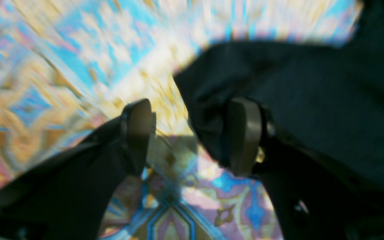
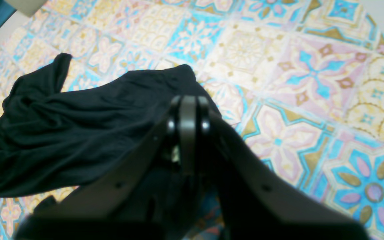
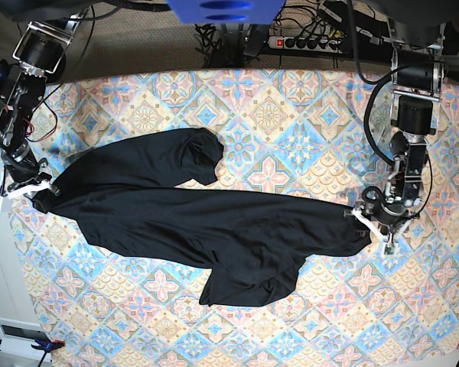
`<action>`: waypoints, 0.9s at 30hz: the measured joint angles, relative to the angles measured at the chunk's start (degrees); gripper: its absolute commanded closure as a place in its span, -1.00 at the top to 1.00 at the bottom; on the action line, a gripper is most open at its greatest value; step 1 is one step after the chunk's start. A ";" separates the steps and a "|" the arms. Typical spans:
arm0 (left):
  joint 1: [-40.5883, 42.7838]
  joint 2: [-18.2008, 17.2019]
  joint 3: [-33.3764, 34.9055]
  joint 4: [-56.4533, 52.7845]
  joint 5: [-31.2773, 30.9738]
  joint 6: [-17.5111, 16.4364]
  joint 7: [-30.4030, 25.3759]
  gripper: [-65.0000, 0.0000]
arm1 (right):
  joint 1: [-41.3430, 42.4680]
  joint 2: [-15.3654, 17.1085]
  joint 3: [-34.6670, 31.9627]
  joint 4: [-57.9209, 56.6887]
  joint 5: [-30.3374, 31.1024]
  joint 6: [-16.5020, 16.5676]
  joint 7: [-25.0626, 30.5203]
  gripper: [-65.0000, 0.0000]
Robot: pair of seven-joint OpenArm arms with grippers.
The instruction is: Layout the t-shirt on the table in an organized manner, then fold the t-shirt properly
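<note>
A: Where's the t-shirt [image 3: 206, 222]?

B: Stretched in a long band across the middle of the table [image 3: 291, 107], creased, one lump bunched at the far side and another at the near edge. It's not flat yet.

A: And the pincers?

B: The left pincer [image 1: 192, 133] is at the shirt's right end in the base view. Its jaws stand wide apart, patterned cloth showing between them; the fabric edge lies against one finger [image 1: 243, 133] but nothing is clamped. The right pincer [image 2: 188, 133] is at the shirt's left end, jaws pressed together; the base view suggests it has a pinch of shirt there, though the wrist view doesn't show fabric between the pads.

A: So the step is spreading it out?

B: I'd judge so. To do it well, take the hem or shoulder corners, not mid-fabric, pull gently so the body opens wide, and free those two bunched parts before any fold.

A: Any print or label to read?

B: None visible; the shirt is plain black.
</note>
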 measured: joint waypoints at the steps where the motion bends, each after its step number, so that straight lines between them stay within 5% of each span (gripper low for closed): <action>1: -0.39 0.00 1.97 -0.87 0.02 0.02 -0.35 0.09 | 0.02 0.02 -0.02 0.00 0.17 0.02 -0.02 -1.00; 10: -1.42 2.73 5.55 -3.37 0.50 0.39 -2.54 0.10 | 0.04 0.00 -0.02 0.00 0.22 0.00 0.00 -1.00; 18: -2.95 9.29 5.22 -6.16 9.64 1.40 -4.52 0.03 | 0.09 -0.92 -0.02 0.00 0.20 -0.02 0.00 -1.00; 25: -4.11 14.69 5.14 -6.60 13.29 1.29 -3.30 -0.91 | 0.04 -0.92 0.00 0.00 0.17 -0.04 0.00 -1.00; 27: -4.74 16.22 5.33 -6.49 12.13 0.15 -2.56 -1.00 | 0.02 -0.92 0.00 0.00 0.15 -0.04 0.00 -1.00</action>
